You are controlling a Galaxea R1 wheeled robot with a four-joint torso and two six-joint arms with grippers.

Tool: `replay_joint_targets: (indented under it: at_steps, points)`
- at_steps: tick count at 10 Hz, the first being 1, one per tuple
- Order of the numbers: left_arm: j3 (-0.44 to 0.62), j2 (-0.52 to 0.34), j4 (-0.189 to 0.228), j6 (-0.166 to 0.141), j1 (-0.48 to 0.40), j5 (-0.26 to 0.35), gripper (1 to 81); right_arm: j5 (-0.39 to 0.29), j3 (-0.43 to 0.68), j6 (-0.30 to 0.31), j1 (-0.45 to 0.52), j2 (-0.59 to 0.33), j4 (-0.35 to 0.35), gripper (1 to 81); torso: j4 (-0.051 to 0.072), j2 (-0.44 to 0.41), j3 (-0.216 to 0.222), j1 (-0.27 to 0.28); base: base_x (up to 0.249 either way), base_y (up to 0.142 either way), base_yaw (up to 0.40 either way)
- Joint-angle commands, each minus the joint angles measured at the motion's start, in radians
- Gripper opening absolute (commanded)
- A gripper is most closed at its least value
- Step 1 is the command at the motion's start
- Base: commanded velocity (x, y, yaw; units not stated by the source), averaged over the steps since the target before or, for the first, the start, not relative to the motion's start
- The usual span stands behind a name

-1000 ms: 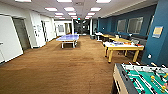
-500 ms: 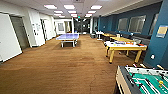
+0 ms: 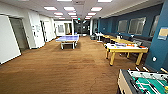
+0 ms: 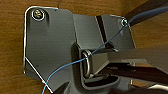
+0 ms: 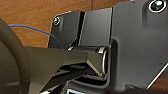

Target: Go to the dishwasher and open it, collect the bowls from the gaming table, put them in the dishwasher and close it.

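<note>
The gaming table (image 3: pixel 125 48), long with a white top and yellow legs, stands on the right by the blue wall. Small coloured things lie on its top, too blurred to tell as bowls. The dishwasher is out of view. Both wrist views look down on brown floor past the robot's own dark plate and jointed bar, with a thin blue cable (image 4: pixel 62 67) crossing them; neither gripper's state can be read there.
A table-football table (image 3: pixel 145 81) with a green field sits close at the lower right. A blue ping-pong table (image 3: pixel 67 39) stands mid-hall. More tables (image 3: pixel 117 39) line the right wall. White walls and doorways run along the left. Brown carpet (image 3: pixel 62 70) stretches ahead.
The head view has shifted only slightly with the camera. Nothing in the room has moved.
</note>
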Motion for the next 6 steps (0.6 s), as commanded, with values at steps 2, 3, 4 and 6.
replay_joint_targets:
  at_steps: [2, 3, 4, 6]
  points:
    - [0.007, -0.004, 0.004, 0.001, -0.046, 0.040, 81.1, -0.041, 0.012, -0.002, 0.051, -0.002, -0.006, 81.1, 0.000, 0.000, 0.000, 0.000, 0.190, 0.000, 0.000]
    - [0.007, -0.004, 0.004, 0.001, -0.046, 0.040, 81.1, -0.033, 0.012, -0.002, 0.048, -0.004, -0.006, 81.1, 0.000, 0.000, 0.000, 0.000, 0.196, 0.000, 0.000]
    - [0.007, -0.003, 0.004, 0.001, -0.046, 0.040, 81.1, -0.030, 0.012, -0.002, 0.046, -0.004, -0.006, 81.1, 0.000, 0.000, 0.000, 0.000, 0.196, 0.000, 0.000]
    - [0.007, -0.001, 0.006, 0.001, -0.048, 0.040, 81.1, -0.030, 0.012, -0.002, 0.046, -0.002, -0.006, 81.1, 0.000, 0.000, 0.000, 0.000, 0.196, 0.000, 0.000]
